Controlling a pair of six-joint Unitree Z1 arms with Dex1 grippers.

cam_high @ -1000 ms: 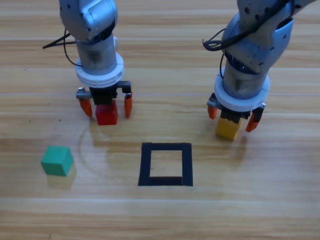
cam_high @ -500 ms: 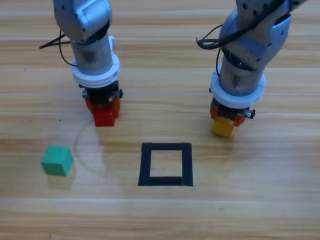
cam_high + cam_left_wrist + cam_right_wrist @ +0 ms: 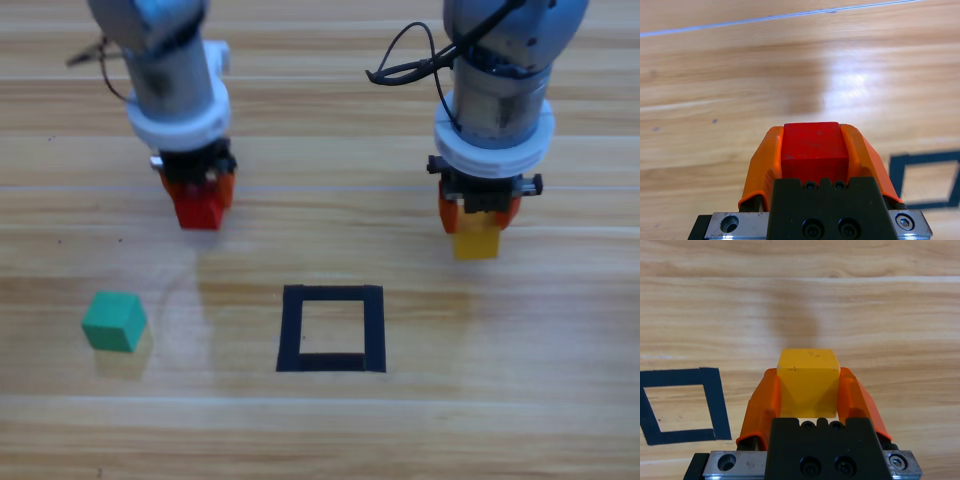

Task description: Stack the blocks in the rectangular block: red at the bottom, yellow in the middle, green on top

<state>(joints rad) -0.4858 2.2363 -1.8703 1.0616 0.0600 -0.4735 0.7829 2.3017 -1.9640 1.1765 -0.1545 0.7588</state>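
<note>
The left claw (image 3: 197,196) is clamped on the red cube (image 3: 198,211), its orange jaws pressed against two opposite sides of it, over the bench (image 3: 560,400) on the picture's upper left. The left wrist view shows the same grip up close: the red cube (image 3: 815,147) sits between both jaws, with a corner of the black tape square (image 3: 927,180) off to one side. The right claw (image 3: 478,218) is closed on the yellow cube (image 3: 476,240) in the same way, on the upper right (the cube pokes out past the jaw tips in the right wrist view (image 3: 808,382)). The tape square (image 3: 332,328) lies between and below the two arms, with nothing inside it. The green cube (image 3: 114,321) rests on the bench at the lower left, well apart from the square and both claws.
</note>
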